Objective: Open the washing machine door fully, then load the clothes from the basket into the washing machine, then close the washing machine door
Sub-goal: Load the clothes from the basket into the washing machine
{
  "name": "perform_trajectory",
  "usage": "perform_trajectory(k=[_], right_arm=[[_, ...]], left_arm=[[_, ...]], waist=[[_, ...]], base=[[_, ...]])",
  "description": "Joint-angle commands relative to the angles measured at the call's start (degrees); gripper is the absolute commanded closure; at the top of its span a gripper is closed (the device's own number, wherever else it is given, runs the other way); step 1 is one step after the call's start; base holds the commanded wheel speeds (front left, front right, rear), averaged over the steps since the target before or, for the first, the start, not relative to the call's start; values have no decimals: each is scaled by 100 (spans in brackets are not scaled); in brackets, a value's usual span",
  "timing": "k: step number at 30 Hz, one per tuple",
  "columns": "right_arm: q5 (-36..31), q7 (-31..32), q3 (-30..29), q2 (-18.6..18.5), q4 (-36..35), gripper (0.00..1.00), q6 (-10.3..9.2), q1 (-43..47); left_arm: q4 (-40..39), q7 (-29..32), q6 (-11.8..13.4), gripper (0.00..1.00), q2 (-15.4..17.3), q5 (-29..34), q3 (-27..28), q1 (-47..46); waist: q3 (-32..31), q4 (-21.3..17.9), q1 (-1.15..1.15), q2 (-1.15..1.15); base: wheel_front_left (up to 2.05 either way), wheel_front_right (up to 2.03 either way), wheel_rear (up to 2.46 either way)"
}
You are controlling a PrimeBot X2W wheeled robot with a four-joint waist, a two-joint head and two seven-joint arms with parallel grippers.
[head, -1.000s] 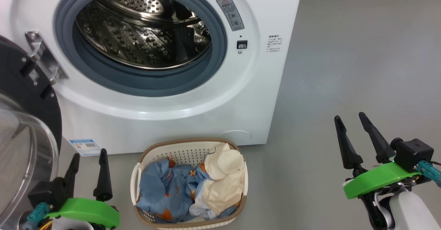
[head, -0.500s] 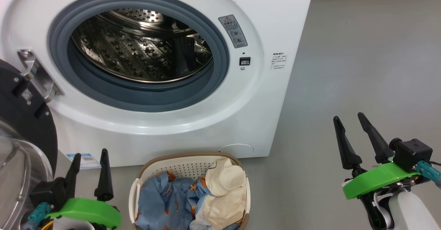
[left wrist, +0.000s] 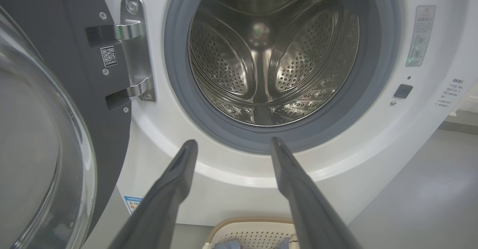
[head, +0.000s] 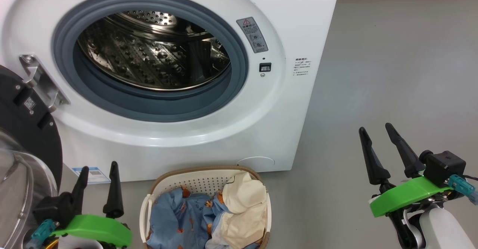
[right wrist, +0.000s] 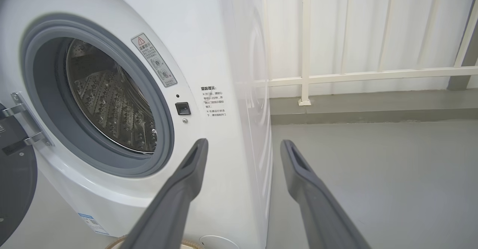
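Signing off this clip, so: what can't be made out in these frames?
basket: near end cut off by head view's bottom edge.
clothes: lower layers hidden under top cloths, head view.
washing machine door: cut off by left edge, head and left wrist views.
printed notice: too small to read, head view.

Bright even light, soft shadows, glare on drum (head: 149, 55) (wrist pics warped)
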Motion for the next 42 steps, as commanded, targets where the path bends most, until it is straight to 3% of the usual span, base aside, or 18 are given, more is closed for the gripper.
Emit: perform_trajectory(k=[1, 27, 42], right_arm=[[13, -50, 156, -51, -117, 0, 8, -72], [-18, -50, 112, -24, -148, 0, 8, -89], [-69, -50, 14, 24, -209, 0, 8, -210]], left_arm=[[-105, -52, -3, 0, 100, 52, 184, -226], [-112, -52, -11, 0, 72, 69, 194, -259], [220, 29, -137, 0, -39, 59, -109, -513]], waist=[[-3, -1, 0, 0], [88, -11, 0, 0], [651, -169, 0, 0]], base=[[0, 0, 0], [0, 0, 0], [0, 0, 0]])
